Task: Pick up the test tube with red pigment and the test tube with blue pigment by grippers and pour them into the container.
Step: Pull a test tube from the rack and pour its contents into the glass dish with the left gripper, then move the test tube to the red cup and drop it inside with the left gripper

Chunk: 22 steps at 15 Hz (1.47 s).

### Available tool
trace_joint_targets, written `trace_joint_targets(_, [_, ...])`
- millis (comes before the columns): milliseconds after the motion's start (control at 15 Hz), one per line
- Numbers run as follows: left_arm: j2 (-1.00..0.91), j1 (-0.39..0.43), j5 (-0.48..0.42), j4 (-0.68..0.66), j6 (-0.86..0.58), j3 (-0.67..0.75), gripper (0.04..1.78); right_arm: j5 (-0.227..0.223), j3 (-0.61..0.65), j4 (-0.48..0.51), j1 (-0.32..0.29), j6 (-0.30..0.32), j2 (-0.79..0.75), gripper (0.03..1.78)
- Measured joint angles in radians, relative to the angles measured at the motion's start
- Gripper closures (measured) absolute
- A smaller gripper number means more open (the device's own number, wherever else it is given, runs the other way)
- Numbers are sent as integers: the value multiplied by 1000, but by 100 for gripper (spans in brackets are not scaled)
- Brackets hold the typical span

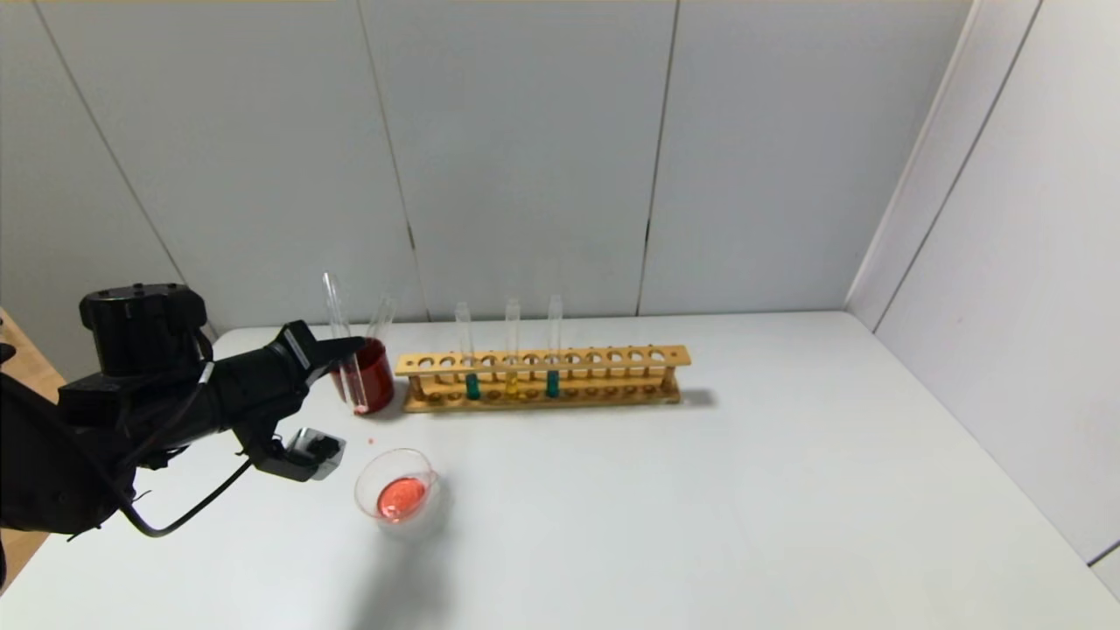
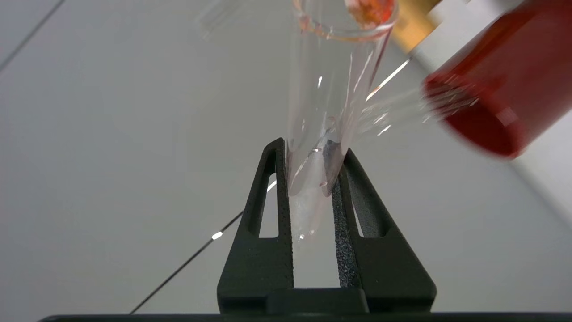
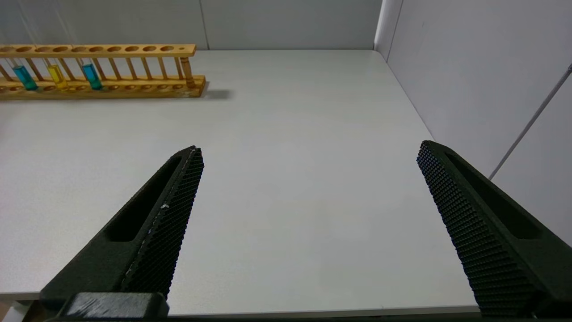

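Note:
My left gripper (image 1: 348,350) is shut on the red-pigment test tube (image 1: 336,302), which stands nearly upright just in front of a dark red cup (image 1: 374,374). In the left wrist view the tube (image 2: 333,85) sits between the fingers and shows only red traces at its mouth. The clear glass container (image 1: 398,490) stands on the table near the gripper with orange-red liquid in it. The blue-pigment tube (image 1: 552,382) stands in the wooden rack (image 1: 612,357); it also shows in the right wrist view (image 3: 91,76). My right gripper (image 3: 308,150) is open and empty over the table's front right.
The rack also holds a teal-green tube (image 1: 472,385) and a yellow tube (image 1: 512,383). Another clear tube (image 1: 383,313) leans in the dark red cup. A small red drop (image 1: 370,440) lies on the white table (image 1: 744,490). Grey walls stand behind and to the right.

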Motion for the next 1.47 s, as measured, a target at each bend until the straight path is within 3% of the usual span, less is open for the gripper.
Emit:
trace_joint_targets(667, [-14,3,40,9,-50,15,151,0,0,0,0,0,0,6])
trace_joint_targets(1133, [-66,31,250,41,-623,70,151,0,0,0,0,0,0,6])
trace_joint_targets(1467, [-170,27,297,413,-1061,-190,151,0,0,0,0,0,0,6])
